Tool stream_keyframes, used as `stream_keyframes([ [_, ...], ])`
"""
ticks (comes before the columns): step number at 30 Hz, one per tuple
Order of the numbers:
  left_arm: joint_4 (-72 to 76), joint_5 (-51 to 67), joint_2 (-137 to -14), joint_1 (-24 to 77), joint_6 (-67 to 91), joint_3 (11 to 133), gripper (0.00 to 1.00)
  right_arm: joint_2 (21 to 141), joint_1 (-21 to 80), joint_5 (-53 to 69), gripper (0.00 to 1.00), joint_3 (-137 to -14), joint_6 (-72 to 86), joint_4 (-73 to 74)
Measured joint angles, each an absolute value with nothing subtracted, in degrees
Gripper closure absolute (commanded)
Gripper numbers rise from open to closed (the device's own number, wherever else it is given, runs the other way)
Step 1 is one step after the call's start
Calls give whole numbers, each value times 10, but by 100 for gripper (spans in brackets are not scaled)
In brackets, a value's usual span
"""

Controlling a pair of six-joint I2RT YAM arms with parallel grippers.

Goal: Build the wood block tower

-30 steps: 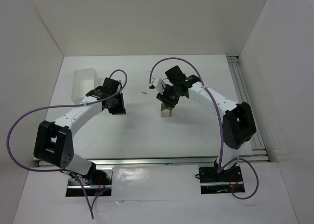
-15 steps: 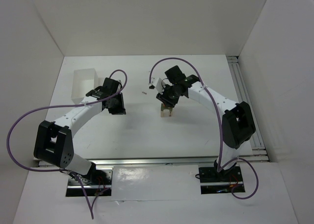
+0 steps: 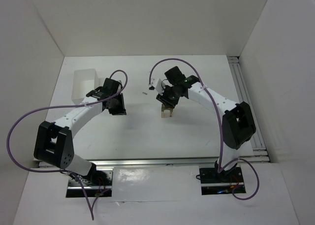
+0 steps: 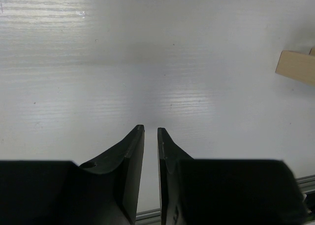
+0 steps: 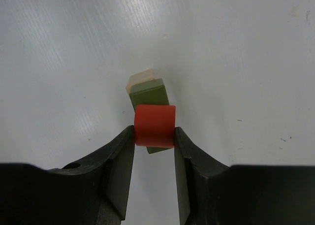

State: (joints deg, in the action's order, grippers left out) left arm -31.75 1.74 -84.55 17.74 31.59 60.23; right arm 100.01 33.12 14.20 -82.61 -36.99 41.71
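– Wood block tower (image 3: 167, 112) is standing where?
– Well right of the white box (image 3: 83, 83). Right gripper (image 5: 153, 131) is clamping the red piece (image 5: 154, 125) over the green block (image 5: 149, 93), holding nearly still, so placement is nearing. Left gripper (image 4: 150, 131) is idling, practically closed, empty.

From above, the right gripper (image 3: 168, 103) covers the top of the wood block tower (image 3: 167, 112); only its pale base and some of the green block show. In the right wrist view the red piece (image 5: 154, 125) hides part of the green block (image 5: 149, 94), which hides most of the tan block (image 5: 140, 79). The left wrist view's right edge crops a pale wooden piece (image 4: 297, 67)
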Motion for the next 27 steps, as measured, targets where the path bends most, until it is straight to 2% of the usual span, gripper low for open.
stream_keyframes([
  [10, -317, 15, -846, 177, 317, 602, 72, 1010, 331, 137, 53, -831, -369, 417],
  [15, -317, 14, -846, 177, 317, 602, 72, 1010, 331, 131, 45, -833, -370, 417],
  [16, -317, 14, -846, 177, 317, 602, 72, 1010, 331, 128, 40, -833, -369, 417],
  [22, -317, 13, -846, 177, 317, 602, 72, 1010, 334, 122, 36, -833, -362, 415],
  [27, -318, 13, -850, 177, 317, 602, 72, 999, 337, 121, 26, -833, -339, 401],
])
